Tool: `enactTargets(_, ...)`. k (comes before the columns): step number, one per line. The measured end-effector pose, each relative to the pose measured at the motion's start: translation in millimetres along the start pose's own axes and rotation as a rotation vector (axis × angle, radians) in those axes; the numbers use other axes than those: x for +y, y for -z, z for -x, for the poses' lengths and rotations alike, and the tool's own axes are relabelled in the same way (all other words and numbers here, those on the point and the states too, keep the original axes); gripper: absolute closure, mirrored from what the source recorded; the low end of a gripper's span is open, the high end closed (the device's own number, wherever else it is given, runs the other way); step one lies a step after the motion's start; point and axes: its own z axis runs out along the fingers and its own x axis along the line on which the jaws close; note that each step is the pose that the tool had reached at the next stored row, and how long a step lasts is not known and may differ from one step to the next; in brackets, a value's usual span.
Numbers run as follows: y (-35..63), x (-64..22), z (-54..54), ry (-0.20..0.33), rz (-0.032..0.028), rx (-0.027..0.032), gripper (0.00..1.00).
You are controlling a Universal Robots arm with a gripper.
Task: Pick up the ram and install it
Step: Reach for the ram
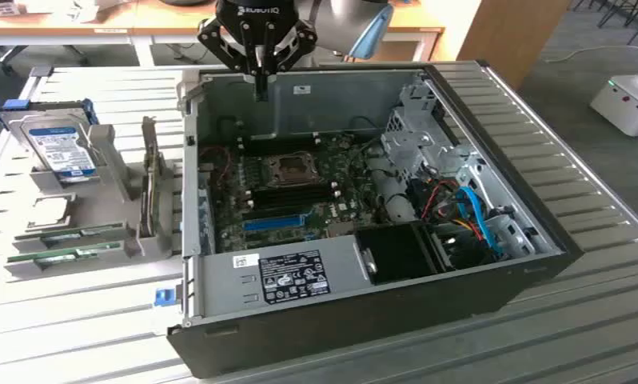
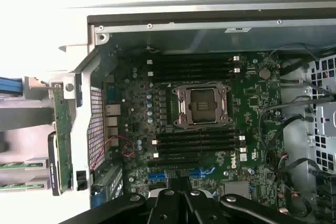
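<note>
**Ram in the side holder, gripper empty over the open case**

The ram (image 1: pixel 61 256) stands on its long edge in a grey holder (image 1: pixel 114 172) on the exterior view's left, well apart from the gripper. A second green stick (image 1: pixel 85 233) sits just beside it in its own slot. The two look near-identical, so our pick between them is a judgement. We read the slotted holder as a way to present each part in a fixed pose for picking. A hard drive (image 1: pixel 57 144) with a blue label stands in the same holder, farther back.

The gripper (image 1: pixel 261 94) hovers above the far wall of the computer case (image 1: pixel 458 312). Its jaws are closed with nothing between them. In the wrist view the fingers (image 2: pixel 181 192) meet over the motherboard (image 2: pixel 252 103).

The case lies on its side with the panel off, so the board faces up, probably for top-down access. The black memory slots (image 2: pixel 194 140) on either side of the CPU socket (image 2: pixel 202 106) look empty, so nothing is installed.

Everything rests on a table (image 1: pixel 85 336) of ribbed metal slats. Behind it are wooden desks (image 1: pixel 73 32), grey floor, and a white machine (image 1: pixel 628 96) at the exterior view's right.
</note>
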Motion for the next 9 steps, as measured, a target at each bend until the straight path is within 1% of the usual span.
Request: enactTargets(9,0.0,-0.2,-2.1,0.000,0.0000,0.0002,0.89)
